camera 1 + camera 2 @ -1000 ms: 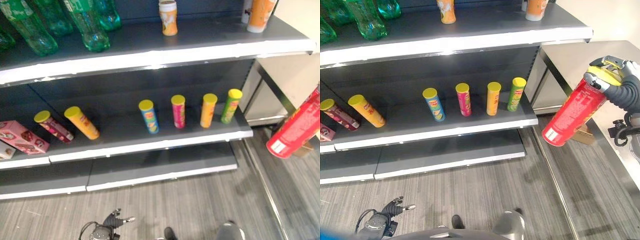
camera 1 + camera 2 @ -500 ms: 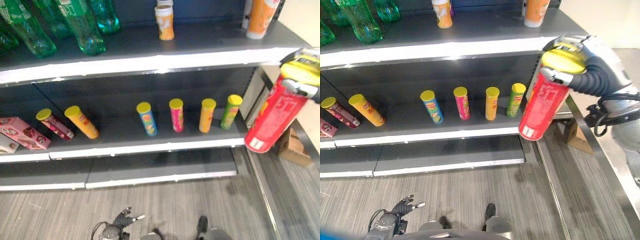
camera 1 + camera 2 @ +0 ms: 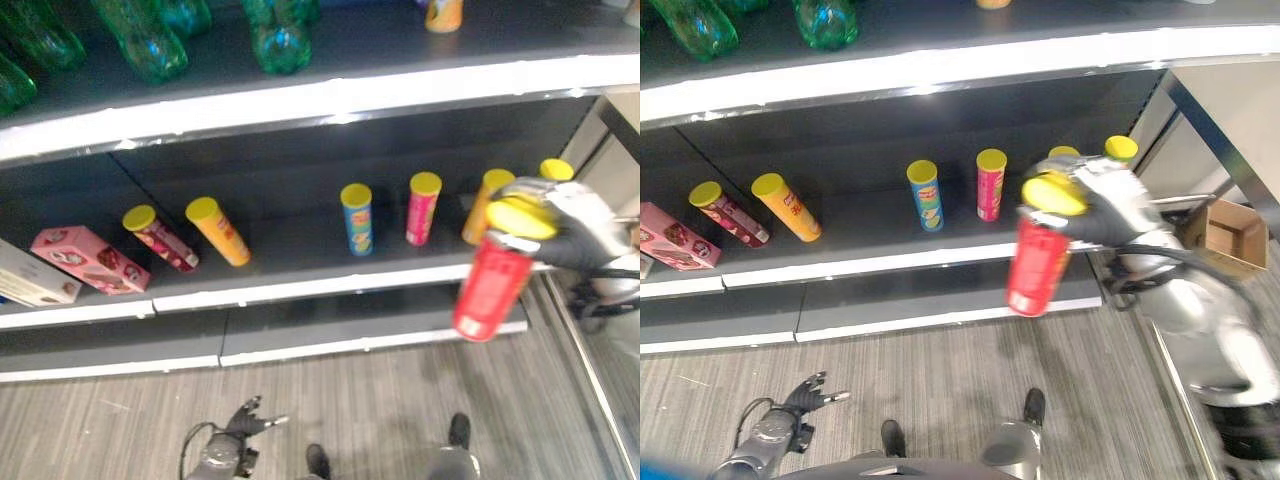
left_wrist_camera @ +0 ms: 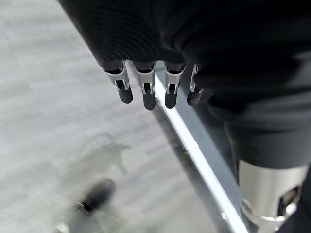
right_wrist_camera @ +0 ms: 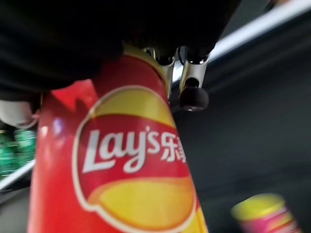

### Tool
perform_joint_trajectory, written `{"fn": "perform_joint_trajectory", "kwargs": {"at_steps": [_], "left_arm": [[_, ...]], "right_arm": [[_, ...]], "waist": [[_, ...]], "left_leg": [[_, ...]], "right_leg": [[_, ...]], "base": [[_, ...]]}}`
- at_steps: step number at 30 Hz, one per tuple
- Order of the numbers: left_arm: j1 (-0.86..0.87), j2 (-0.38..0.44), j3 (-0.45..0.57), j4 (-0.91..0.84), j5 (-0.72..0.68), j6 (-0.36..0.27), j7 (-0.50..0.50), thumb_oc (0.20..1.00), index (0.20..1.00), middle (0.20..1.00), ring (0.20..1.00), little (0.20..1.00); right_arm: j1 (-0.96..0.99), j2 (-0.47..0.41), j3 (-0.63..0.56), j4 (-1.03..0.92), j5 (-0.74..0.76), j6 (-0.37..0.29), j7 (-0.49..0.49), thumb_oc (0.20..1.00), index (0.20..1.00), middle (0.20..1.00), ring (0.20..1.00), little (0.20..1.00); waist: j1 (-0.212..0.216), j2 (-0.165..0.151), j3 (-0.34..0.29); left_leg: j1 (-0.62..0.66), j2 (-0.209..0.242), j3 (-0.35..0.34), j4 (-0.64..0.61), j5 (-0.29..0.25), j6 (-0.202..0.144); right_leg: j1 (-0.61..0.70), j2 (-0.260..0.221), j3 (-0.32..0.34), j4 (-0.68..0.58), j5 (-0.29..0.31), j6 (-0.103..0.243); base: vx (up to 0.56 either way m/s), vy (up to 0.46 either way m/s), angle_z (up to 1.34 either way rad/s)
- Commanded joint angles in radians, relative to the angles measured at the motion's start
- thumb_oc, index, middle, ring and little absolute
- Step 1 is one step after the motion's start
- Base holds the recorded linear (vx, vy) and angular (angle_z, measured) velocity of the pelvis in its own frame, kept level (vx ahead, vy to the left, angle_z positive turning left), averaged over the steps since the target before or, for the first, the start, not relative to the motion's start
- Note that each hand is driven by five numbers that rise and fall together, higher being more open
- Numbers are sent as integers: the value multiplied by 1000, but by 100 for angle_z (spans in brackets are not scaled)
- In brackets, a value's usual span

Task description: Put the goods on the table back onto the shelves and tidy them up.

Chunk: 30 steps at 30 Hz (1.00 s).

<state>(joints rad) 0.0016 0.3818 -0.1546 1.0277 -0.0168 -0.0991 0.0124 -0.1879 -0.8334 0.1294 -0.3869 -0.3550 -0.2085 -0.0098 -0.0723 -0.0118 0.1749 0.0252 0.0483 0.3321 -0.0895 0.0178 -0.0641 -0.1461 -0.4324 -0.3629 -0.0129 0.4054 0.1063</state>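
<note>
A tall red chip can (image 3: 490, 290) with a yellow lid hangs tilted in front of the right end of the middle shelf (image 3: 300, 285). My right hand (image 3: 570, 230) is shut round its top, and the red can (image 5: 121, 165) shows close up under the fingers (image 5: 193, 94). On that shelf stand several small cans: blue (image 3: 356, 218), pink (image 3: 422, 208), and orange (image 3: 485, 200) just behind the red can. A maroon can (image 3: 160, 238) and another orange can (image 3: 220, 230) stand further left. My left hand (image 3: 235, 440) hangs low over the floor, fingers (image 4: 146, 92) straight.
Green bottles (image 3: 140, 40) stand on the top shelf. A pink box (image 3: 90, 260) and a white box (image 3: 30, 285) lie at the middle shelf's left end. A lower shelf (image 3: 350, 340) juts out beneath. A cardboard box (image 3: 1225, 235) sits right of the shelving.
My right hand has carried the red can leftward and lower, from beside the shelving to in front of the middle shelf's right end. The camera has shifted too. The left hand stays low.
</note>
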Motion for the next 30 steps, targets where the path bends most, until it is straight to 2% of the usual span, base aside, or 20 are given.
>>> {"fn": "perform_joint_trajectory", "kwargs": {"at_steps": [1,3,5,8,11,18,25,29,30], "left_arm": [[-11,30,32,18,30,6,20,1000,1000,1000,1000,1000],[0,20,37,63,41,16,31,1000,1000,1000,1000,1000],[-4,11,32,67,35,18,30,1000,1000,1000,1000,1000],[-2,-1,29,65,22,19,32,1000,1000,1000,1000,1000],[-17,-36,-3,42,-5,13,55,1000,1000,1000,1000,1000],[-30,-50,-41,7,-16,14,76,1000,1000,1000,1000,1000],[-23,-36,-60,-24,-30,5,102,1000,1000,1000,1000,1000],[-27,-20,-74,-42,-40,-1,114,1000,1000,1000,1000,1000],[-25,-14,-81,-55,-49,-6,112,1000,1000,1000,1000,1000]], "right_arm": [[-145,-44,-32,17,-34,4,-47,200,200,200,200,200],[-209,-28,67,50,-67,9,-44,200,200,200,200,200],[-242,-22,117,69,-83,11,-40,200,200,200,200,200],[-268,-12,147,88,-92,21,-46,200,200,200,200,200],[-355,30,227,147,-144,46,-75,200,200,200,200,200],[-444,98,318,231,-210,65,-117,200,200,200,200,200],[-538,163,375,346,-270,95,-194,200,200,200,200,200],[-596,178,375,430,-295,120,-266,200,200,200,200,200],[-619,174,364,476,-309,136,-304,200,200,200,200,200]], "waist": [[27,28,14],[55,26,18],[56,23,26],[67,14,20],[104,13,25],[130,17,48],[189,34,90],[220,52,113],[235,65,122]], "left_leg": [[25,105,-17,2,-39,-41],[14,81,-23,2,-40,-29],[13,73,-37,2,-44,-26],[4,59,-50,2,-35,-25],[-42,62,-74,2,-7,-49],[-88,67,-106,2,18,-60],[-132,67,-129,2,33,-66],[-172,65,-153,2,49,-69],[-187,62,-169,2,54,-69]], "right_leg": [[22,37,40,114,-275,110],[37,117,49,134,-344,95],[36,153,86,102,-366,87],[50,154,97,65,-350,90],[73,151,39,1,-324,103],[82,138,-27,-12,-314,108],[72,121,-75,-4,-307,117],[54,109,-101,9,-305,118],[48,102,-117,22,-309,118]], "base": [[44,292,3],[41,187,21],[46,34,18],[36,-5,38],[9,-95,33],[-9,-46,28],[-16,-14,20],[-27,-24,25],[-10,-19,29]]}}
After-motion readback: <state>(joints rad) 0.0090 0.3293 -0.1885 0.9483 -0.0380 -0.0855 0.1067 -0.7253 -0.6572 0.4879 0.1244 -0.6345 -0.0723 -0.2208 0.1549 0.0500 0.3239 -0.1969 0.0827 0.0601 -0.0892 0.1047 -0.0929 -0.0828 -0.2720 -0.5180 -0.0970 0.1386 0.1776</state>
